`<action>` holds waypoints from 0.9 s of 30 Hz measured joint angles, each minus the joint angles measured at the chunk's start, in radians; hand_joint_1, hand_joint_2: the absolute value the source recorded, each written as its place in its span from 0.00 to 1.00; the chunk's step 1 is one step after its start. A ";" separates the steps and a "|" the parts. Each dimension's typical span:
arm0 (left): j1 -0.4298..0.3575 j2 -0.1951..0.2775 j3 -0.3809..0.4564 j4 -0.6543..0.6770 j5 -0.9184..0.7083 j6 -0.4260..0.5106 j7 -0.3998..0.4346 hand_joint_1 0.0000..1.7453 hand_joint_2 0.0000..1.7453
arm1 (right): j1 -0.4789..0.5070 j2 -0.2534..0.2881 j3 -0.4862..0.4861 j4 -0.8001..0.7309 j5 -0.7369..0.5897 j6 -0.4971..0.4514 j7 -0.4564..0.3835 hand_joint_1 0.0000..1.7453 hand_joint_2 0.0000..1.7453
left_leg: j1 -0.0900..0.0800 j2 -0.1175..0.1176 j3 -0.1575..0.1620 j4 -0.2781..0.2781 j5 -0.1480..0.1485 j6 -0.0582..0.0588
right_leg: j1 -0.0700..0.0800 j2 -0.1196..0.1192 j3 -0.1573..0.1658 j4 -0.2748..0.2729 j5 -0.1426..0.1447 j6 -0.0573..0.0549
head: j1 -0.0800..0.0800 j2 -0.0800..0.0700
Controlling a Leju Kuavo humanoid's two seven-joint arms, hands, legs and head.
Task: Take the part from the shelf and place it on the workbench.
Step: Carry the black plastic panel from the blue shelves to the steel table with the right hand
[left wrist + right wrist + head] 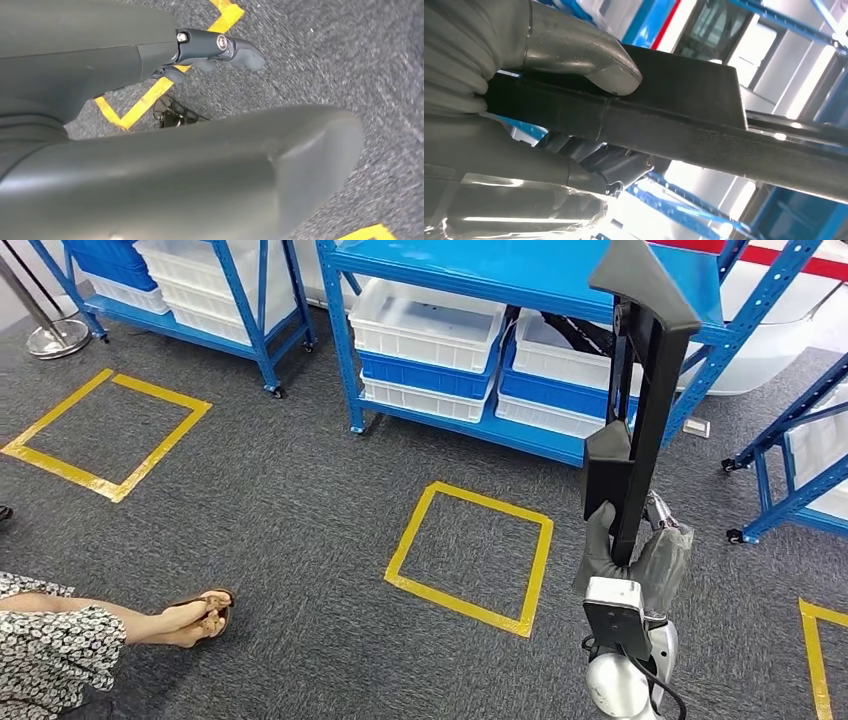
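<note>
From the head view, the robot looks down at grey carpet marked with yellow tape squares (470, 556). Blue shelves (520, 280) holding white and blue bins (425, 325) stand ahead. The right hand (632, 552) is raised at the lower right, gripping the bottom end of the part (640, 410), a long black angular piece held upright and clear of the shelf. A seated person's foot (195, 618) in a sandal rests on the carpet at the lower left. No workbench appears here.

A likely risk: the part is tall and held only at its lowest end, so it may tip or twist in the grasp as the robot turns and walks. Its top rises close in front of the shelf edge and could knock the frame. The person's foot is near the robot's possible path.

The left wrist view shows the left hand (215, 47) over the carpet and tape, its fingers curled in loosely with nothing between them.

The right wrist view shows the right hand's thumb (589, 55) pressed across the black part, with dark fingers (619, 162) wrapped under the opposite side. The grasp is closed tightly around it.
</note>
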 joint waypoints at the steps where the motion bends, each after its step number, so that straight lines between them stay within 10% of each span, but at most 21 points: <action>1: 0.000 0.000 0.000 0.000 0.000 0.000 0.000 0.00 0.00 | 0.002 0.000 0.000 0.000 0.000 0.000 0.001 1.00 1.00 | 0.000 -0.010 0.000 0.001 0.000 0.000 | 0.000 0.001 0.006 -0.016 0.014 0.008 | 0.001 0.000; 3: 0.000 -0.002 0.000 0.000 0.000 0.001 0.002 0.00 0.00 | 0.003 0.000 0.000 0.000 -0.001 0.000 0.000 1.00 1.00 | -0.001 -0.029 -0.001 0.007 -0.002 -0.004 | -0.002 0.016 0.070 -0.151 0.073 0.024 | 0.002 0.000; 6: 0.001 -0.003 0.001 0.000 0.001 0.008 0.004 0.00 0.00 | 0.003 0.001 0.000 0.000 -0.006 0.002 -0.002 1.00 1.00 | -0.007 -0.050 -0.015 0.030 -0.012 -0.019 | -0.001 0.041 0.135 -0.283 0.121 0.016 | 0.003 0.000; 10: 0.006 -0.002 0.006 0.000 0.006 0.017 0.005 0.00 0.00 | -0.003 0.006 0.000 0.000 -0.008 0.012 -0.003 1.00 1.00 | -0.001 -0.041 -0.033 0.061 -0.030 -0.037 | -0.008 0.021 0.139 -0.287 0.127 -0.010 | 0.000 0.000; 15: 0.005 -0.002 0.007 0.000 0.006 0.018 0.006 0.00 0.00 | -0.005 0.013 0.000 0.004 -0.008 0.019 -0.003 1.00 1.00 | 0.015 0.020 -0.167 0.326 -0.143 -0.064 | -0.004 -0.013 0.144 -0.288 0.122 -0.026 | -0.008 0.000; 20: 0.003 0.001 0.015 0.000 0.006 0.018 0.008 0.00 0.00 | -0.006 0.013 0.000 0.013 -0.020 0.020 -0.011 1.00 1.00 | 0.006 0.060 -0.044 0.079 -0.019 -0.039 | 0.004 -0.041 0.156 -0.289 0.113 -0.021 | -0.008 0.000; 24: 0.002 0.002 0.021 0.000 0.006 0.018 0.009 0.00 0.00 | -0.008 0.012 0.000 0.017 -0.028 0.021 -0.014 1.00 1.00 | -0.005 0.052 -0.022 0.030 -0.013 -0.015 | 0.009 -0.061 0.162 -0.295 0.106 -0.002 | -0.007 0.000; 27: 0.000 -0.001 0.023 0.000 0.009 0.019 0.009 0.00 0.00 | -0.013 0.011 0.001 0.018 -0.031 0.022 -0.015 1.00 1.00 | 0.002 0.030 -0.002 -0.003 0.006 0.002 | 0.009 -0.022 0.116 -0.197 0.055 -0.006 | 0.001 0.000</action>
